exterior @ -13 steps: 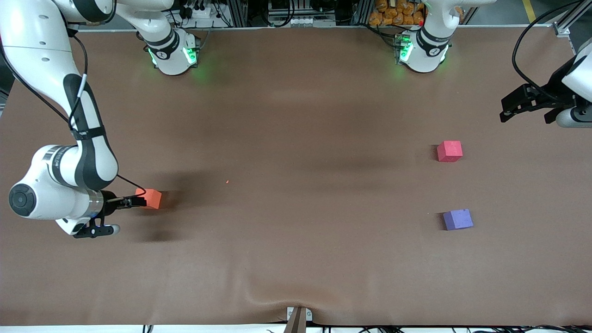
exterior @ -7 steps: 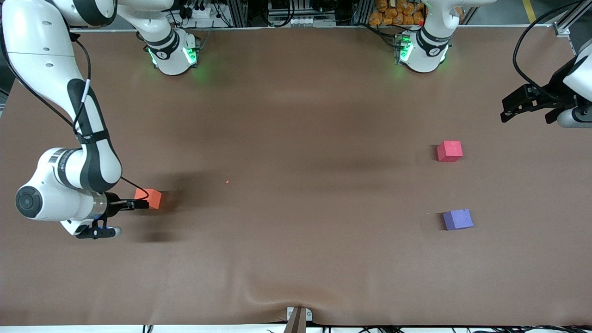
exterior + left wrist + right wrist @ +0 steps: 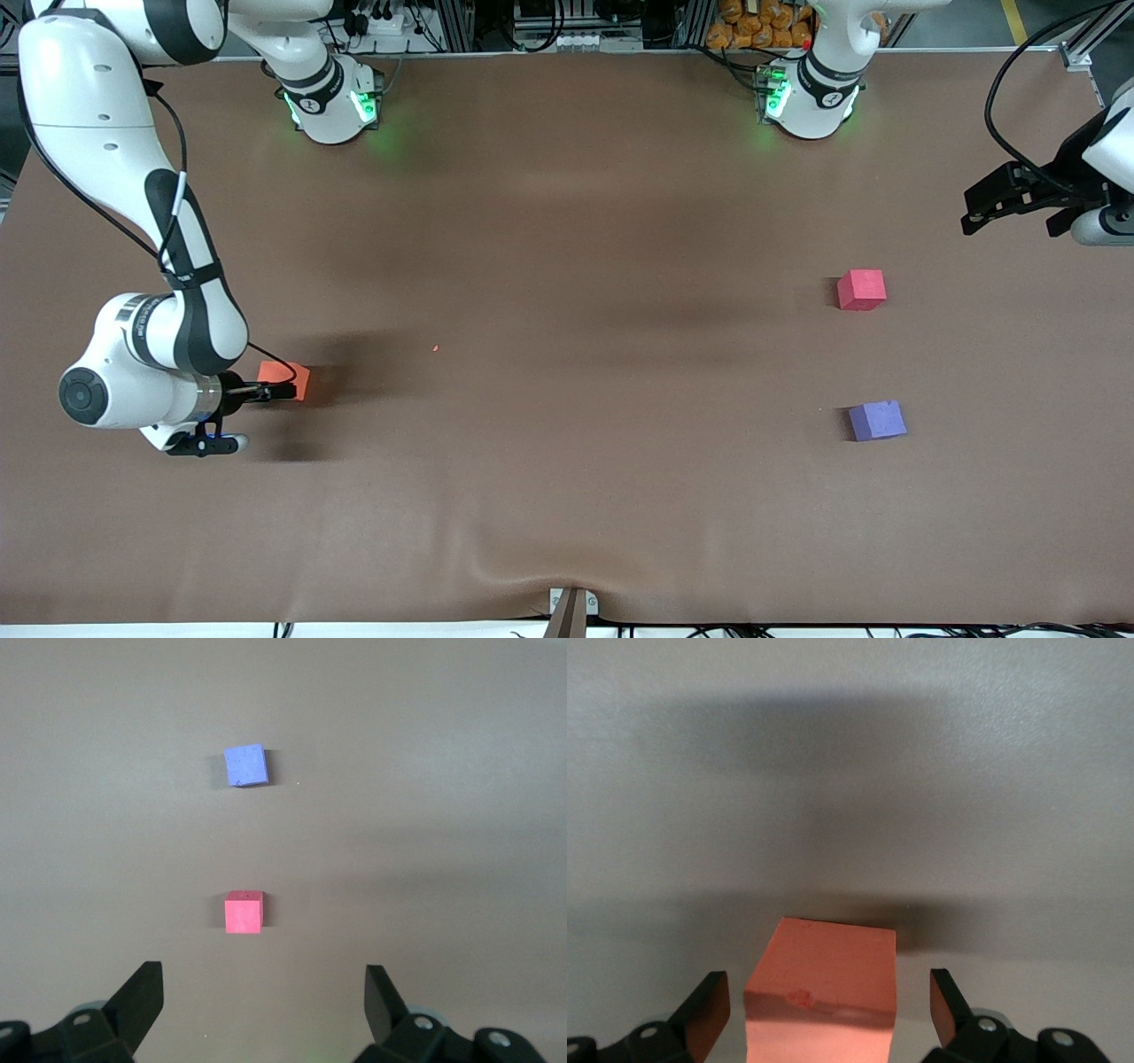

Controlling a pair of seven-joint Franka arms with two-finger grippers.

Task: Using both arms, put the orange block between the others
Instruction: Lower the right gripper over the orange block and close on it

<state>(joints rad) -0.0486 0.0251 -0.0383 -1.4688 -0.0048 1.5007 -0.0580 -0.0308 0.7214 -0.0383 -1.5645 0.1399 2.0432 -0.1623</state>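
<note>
The right pincer (image 3: 824, 1005) straddles the orange block (image 3: 822, 992), fingers apart, ready to clamp; the left pincer (image 3: 263, 1005) waits, spread over the 2 others (image 3: 244, 912).

A brown table (image 3: 567, 221) carries an orange block (image 3: 296, 379), a pinkish-red cube (image 3: 861, 290) and a purple-blue cube (image 3: 877, 420).

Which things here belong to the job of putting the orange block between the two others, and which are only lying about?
Belonging to the job:
- orange block, between the open fingers of the right hand
- pinkish-red cube
- purple-blue cube
- left hand, open, waiting

Only lying about:
- small orange speck on the brown table cover
</note>
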